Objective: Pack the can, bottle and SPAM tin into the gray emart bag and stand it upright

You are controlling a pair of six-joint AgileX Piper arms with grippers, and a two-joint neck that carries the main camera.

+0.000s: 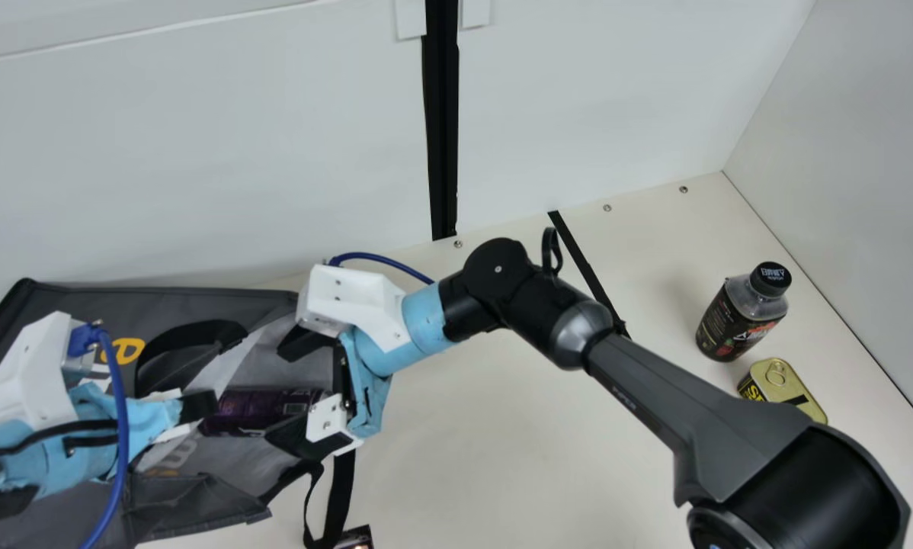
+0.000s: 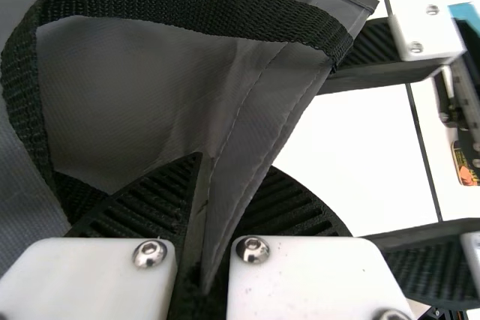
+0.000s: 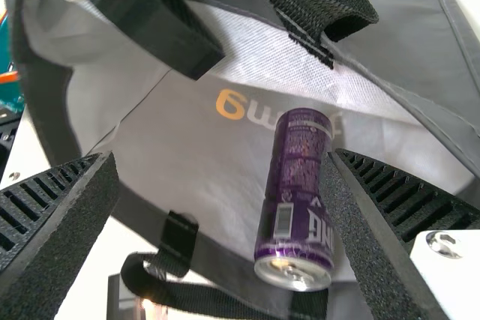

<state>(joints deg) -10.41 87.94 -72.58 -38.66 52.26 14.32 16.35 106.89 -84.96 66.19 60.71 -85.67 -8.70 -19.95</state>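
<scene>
Along the main view's bottom edge, one small dark object (image 1: 355,537) sits on the cream table (image 1: 502,450), just beside one of the two black handles (image 1: 341,484) of the single gray bag (image 1: 190,503), which is lying down. The one purple can (image 1: 254,412) lies on its side on the bag's gray cloth. Two grippers are at the bag: the left gripper (image 1: 203,406) pinches one fold of its fabric, while the right gripper (image 1: 272,391) has its two fingers spread wide around the can, not clamped on it. Well apart from the bag, past the right arm, are one SPAM tin (image 1: 788,385) and, just beyond it, one upright bottle (image 1: 738,316). Behind runs one white wall (image 1: 273,137) with one black upright strip (image 1: 443,137).
</scene>
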